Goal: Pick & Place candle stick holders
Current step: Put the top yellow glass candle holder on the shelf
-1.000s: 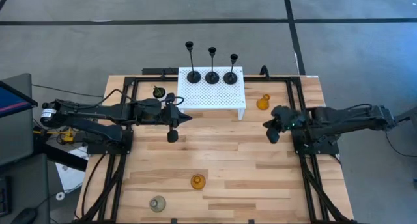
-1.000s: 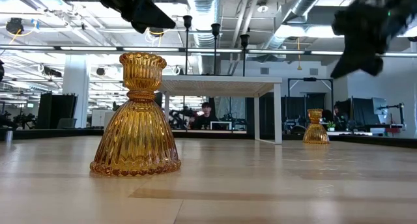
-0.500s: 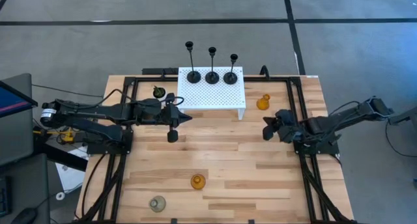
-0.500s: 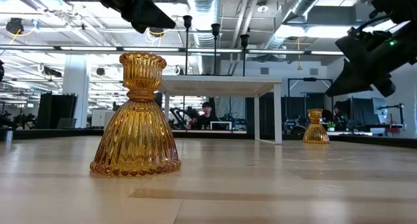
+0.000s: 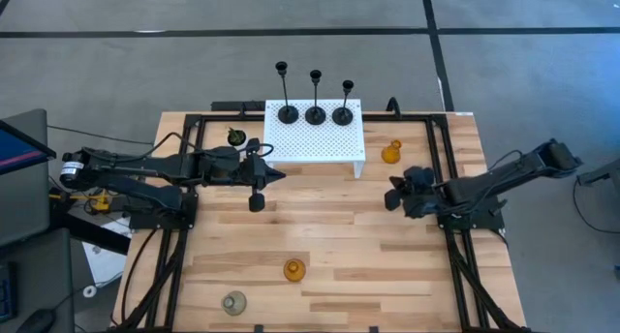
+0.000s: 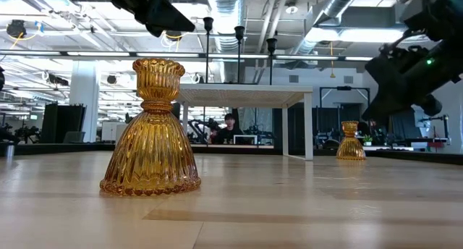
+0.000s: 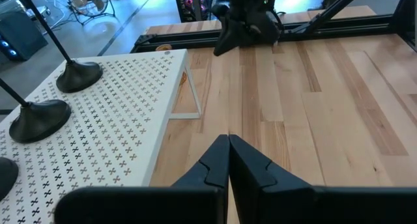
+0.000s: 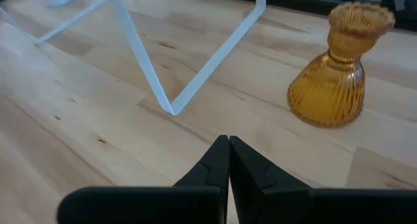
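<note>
Fingers (image 8: 229, 160) closed, right arm low near amber holder (image 8: 338, 68)

Even overhead light is washing the pale wooden desk (image 5: 329, 236), with soft short shadows lying under the arms. In the low view, ceiling strip lights are glaring at the upper frame, the ribbed amber glass holder (image 6: 150, 133) is glowing sharply, and the room behind is sitting darker.
</note>
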{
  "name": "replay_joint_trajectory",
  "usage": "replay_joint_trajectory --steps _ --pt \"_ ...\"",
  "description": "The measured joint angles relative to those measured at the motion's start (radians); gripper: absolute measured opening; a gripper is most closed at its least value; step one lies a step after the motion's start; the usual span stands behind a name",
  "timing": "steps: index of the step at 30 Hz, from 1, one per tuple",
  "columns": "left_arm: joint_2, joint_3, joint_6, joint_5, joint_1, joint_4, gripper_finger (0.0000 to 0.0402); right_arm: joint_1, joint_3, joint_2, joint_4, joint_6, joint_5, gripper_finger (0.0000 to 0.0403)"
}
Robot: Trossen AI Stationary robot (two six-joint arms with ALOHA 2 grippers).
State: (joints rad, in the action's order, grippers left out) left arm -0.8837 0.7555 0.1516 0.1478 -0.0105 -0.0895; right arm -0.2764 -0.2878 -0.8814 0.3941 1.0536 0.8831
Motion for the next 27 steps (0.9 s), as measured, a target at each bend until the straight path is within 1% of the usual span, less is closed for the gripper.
replay_joint_trajectory --steps 7,15,20,23,27 --pt "0.000 0.000 0.000 0.000 0.000 0.000 0.0008 0.020 0.000 -0.108 -0.018 0.014 -0.003 0.0000" --pt "0.000 0.000 0.000 0.000 0.000 0.000 0.0008 0.079 0.000 -0.175 -0.060 0.012 0.000 0.0000" --pt "0.000 0.000 0.000 0.000 0.000 0.000 0.0008 0.140 0.000 -0.220 -0.109 -0.068 0.004 0.0005" --pt "0.000 0.000 0.000 0.000 0.000 0.000 0.0008 0.171 0.000 -0.247 -0.155 -0.106 -0.002 0.0027" --pt "0.000 0.000 0.000 0.000 0.000 0.000 0.0008 0.204 0.000 -0.272 -0.191 -0.118 -0.014 0.0082"
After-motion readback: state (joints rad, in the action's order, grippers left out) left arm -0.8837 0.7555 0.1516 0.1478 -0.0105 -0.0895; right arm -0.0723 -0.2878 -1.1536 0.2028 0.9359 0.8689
